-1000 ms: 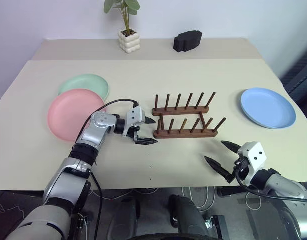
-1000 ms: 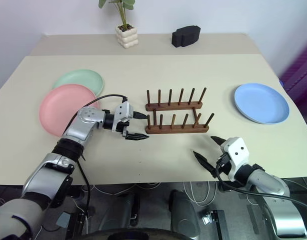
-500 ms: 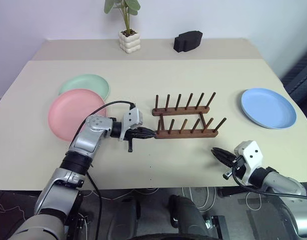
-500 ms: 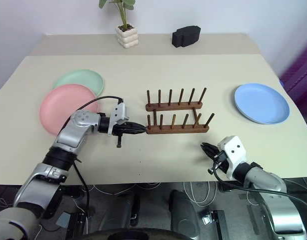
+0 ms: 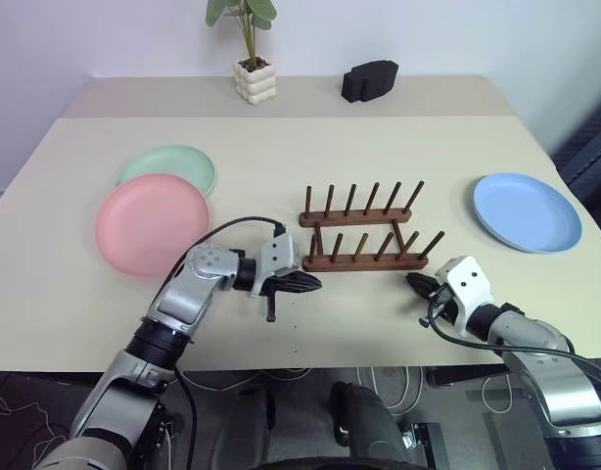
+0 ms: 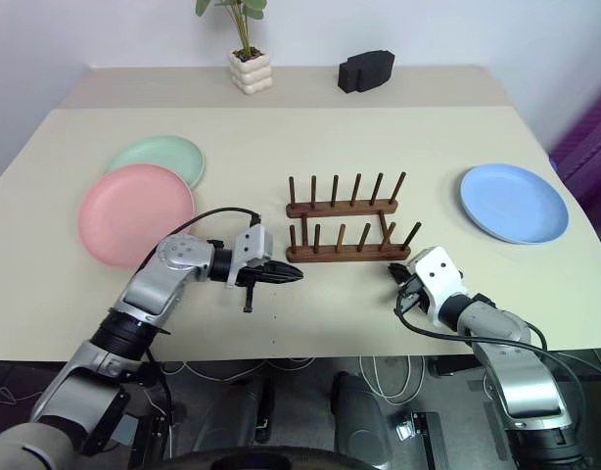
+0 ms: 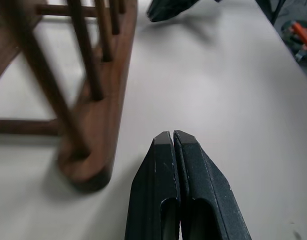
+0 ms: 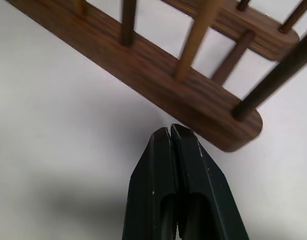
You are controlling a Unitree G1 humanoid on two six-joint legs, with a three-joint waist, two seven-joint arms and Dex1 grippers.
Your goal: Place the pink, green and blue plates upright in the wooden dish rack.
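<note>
Rack mid-desk, empty; pink plate and green plate flat near left edge, blue plate near right edge; left gripper and right gripper pressed together, empty, flanking the rack's front bar

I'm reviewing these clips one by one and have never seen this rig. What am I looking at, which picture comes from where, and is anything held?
A two-armed humanoid robot stands at a table. Two pictures come from its head camera, looking down; two come from cameras on its wrists, looking along the black fingers. The left gripper and right gripper are both shut and hold nothing, each near one end of the wooden dish rack. The pink plate, green plate and blue plate lie flat. At the back stand a potted plant and a black block.
</note>
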